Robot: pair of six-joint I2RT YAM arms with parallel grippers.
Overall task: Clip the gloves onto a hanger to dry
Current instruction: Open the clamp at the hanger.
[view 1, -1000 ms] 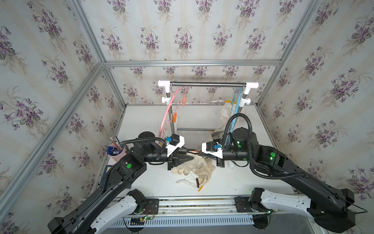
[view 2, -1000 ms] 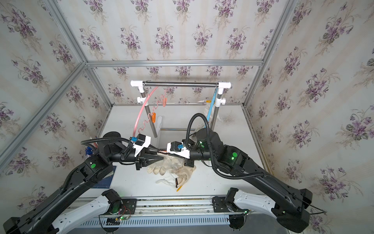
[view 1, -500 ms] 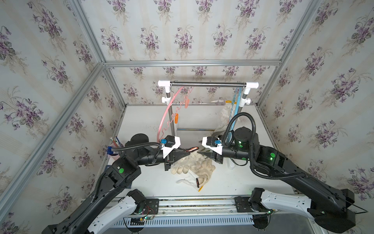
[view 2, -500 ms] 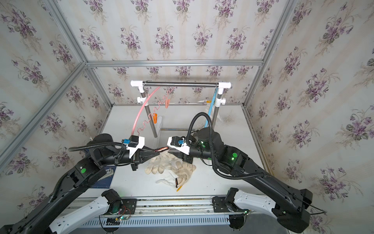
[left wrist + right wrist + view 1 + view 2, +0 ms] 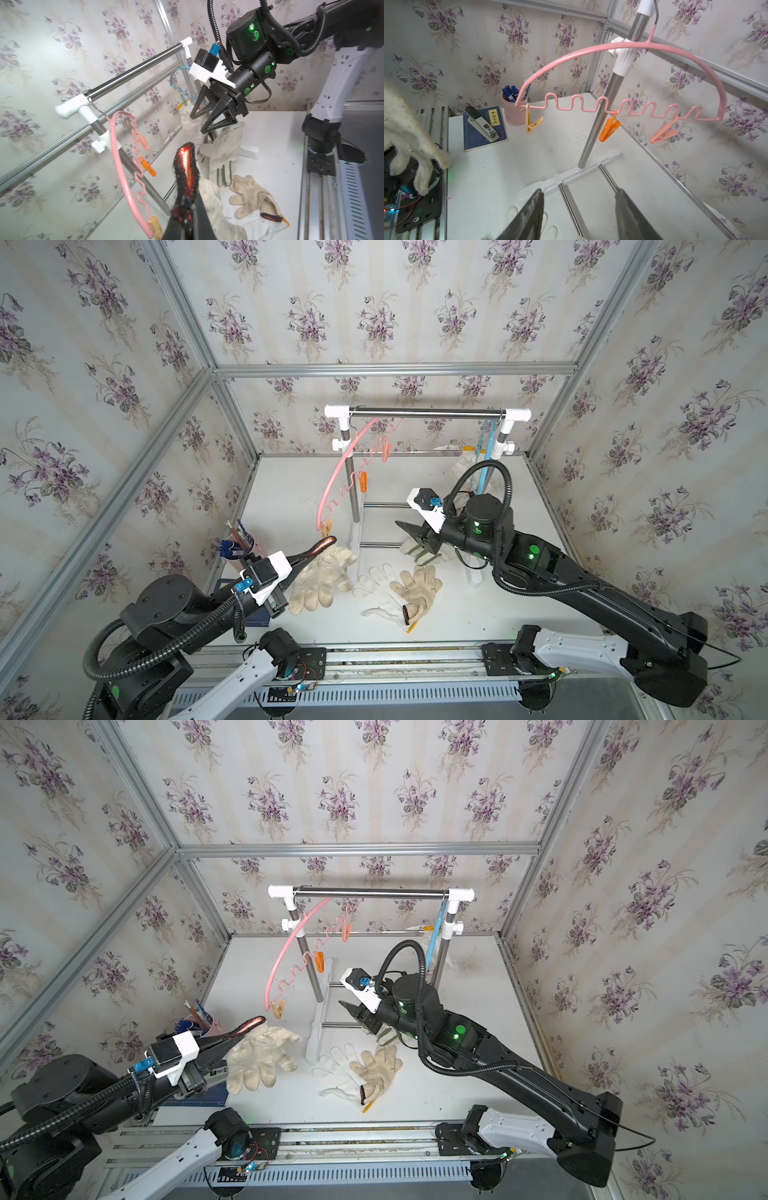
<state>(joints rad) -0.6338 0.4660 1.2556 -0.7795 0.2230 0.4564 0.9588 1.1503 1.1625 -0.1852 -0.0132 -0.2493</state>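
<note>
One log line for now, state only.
left gripper: shut on knit glove cuff, raised | right gripper: open, empty | pink hanger: on rail, clips empty | loose gloves: on table

White table (image 5: 519, 614) bears perhaps three loose gloves (image 5: 415, 587), a rack base (image 5: 593, 164), pen cup (image 5: 513, 112) and book (image 5: 477, 141).

Bare surface (image 5: 529, 158) opens between the left edge and the rack post (image 5: 588, 145), behind the pen cup (image 5: 513, 113) and book (image 5: 475, 141). The post and foot (image 5: 591, 164) block mid-surface; the pink hanger (image 5: 648, 44) slants beside them. Loose gloves (image 5: 415, 589) crowd the front middle.
</note>
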